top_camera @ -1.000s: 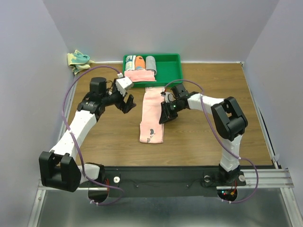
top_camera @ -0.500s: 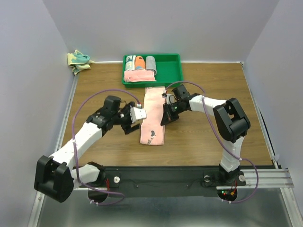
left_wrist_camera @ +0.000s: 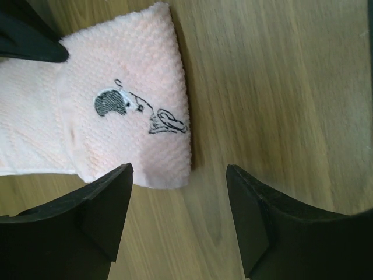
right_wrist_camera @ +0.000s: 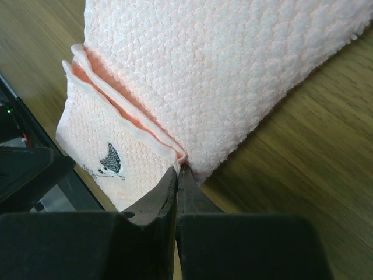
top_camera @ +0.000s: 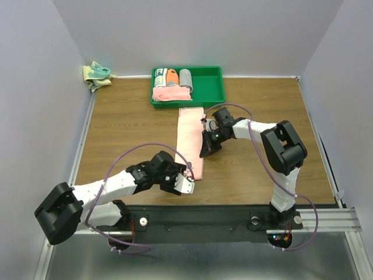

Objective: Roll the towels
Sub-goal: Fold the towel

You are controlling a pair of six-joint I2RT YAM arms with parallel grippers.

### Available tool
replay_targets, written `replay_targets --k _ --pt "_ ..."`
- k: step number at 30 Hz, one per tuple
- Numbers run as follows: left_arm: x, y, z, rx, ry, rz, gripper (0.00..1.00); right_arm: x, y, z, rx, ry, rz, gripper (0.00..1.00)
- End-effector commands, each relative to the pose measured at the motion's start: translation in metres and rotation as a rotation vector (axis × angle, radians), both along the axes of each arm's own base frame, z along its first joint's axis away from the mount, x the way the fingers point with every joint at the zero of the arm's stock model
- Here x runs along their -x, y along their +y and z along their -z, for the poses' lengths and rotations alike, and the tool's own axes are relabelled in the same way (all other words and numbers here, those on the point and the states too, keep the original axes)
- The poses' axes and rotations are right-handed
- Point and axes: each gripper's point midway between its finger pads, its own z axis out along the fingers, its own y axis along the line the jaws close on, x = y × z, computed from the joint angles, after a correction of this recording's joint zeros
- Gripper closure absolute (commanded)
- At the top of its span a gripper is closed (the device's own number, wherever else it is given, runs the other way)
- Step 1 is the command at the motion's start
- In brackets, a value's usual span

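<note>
A pale peach-pink towel (top_camera: 189, 131) lies flat as a narrow strip running from the green tray toward the table's front. Its small dark mark (left_wrist_camera: 116, 104) sits at the near end. My right gripper (top_camera: 205, 153) is shut on the towel's right edge, pinching a thin fold (right_wrist_camera: 185, 158) between the fingertips (right_wrist_camera: 169, 178). My left gripper (top_camera: 187, 181) hovers low at the towel's near end, open, its fingers either side of the near left corner (left_wrist_camera: 175, 175) with bare wood between them. A teal towel with yellow edges (top_camera: 96, 74) lies crumpled at the back left.
A green tray (top_camera: 210, 81) at the back edge holds several rolled towels (top_camera: 172, 77) and a pink one (top_camera: 169, 93) in its left half. Grey walls close in the left, back and right. Purple cables loop beside both arms.
My left arm swung from beside the tray down to the towel's near end, and its jaws narrowed a little. My right gripper closed on the towel's right edge.
</note>
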Motion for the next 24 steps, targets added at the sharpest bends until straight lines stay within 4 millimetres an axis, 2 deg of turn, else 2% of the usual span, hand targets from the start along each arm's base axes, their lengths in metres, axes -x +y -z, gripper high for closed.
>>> replay_targets --k 1,3,6,9,12,19,24 --pt "-0.023 -0.018 -0.016 0.052 -0.165 0.000 0.25 -0.004 0.002 -0.029 -0.061 -0.079 -0.013 0.99" --pt "-0.022 -0.022 -0.014 0.054 -0.180 0.018 0.26 -0.003 0.001 -0.037 -0.072 -0.099 -0.019 0.99" --pt "-0.016 -0.027 -0.009 0.047 -0.170 0.048 0.30 -0.001 -0.003 -0.025 -0.042 -0.090 -0.018 1.00" --pt "-0.013 -0.029 -0.003 0.036 -0.162 0.072 0.37 0.003 -0.007 -0.004 -0.011 -0.053 -0.019 0.99" --pt "-0.007 -0.029 0.002 0.017 -0.164 0.109 0.40 0.001 -0.010 0.006 0.019 -0.053 -0.010 0.99" --pt "0.017 -0.028 0.020 -0.034 -0.130 0.202 0.41 -0.002 -0.021 0.027 0.093 -0.059 -0.002 0.99" --pt "0.017 -0.030 0.027 -0.044 -0.114 0.182 0.40 -0.002 -0.022 0.028 0.098 -0.079 -0.023 0.99"
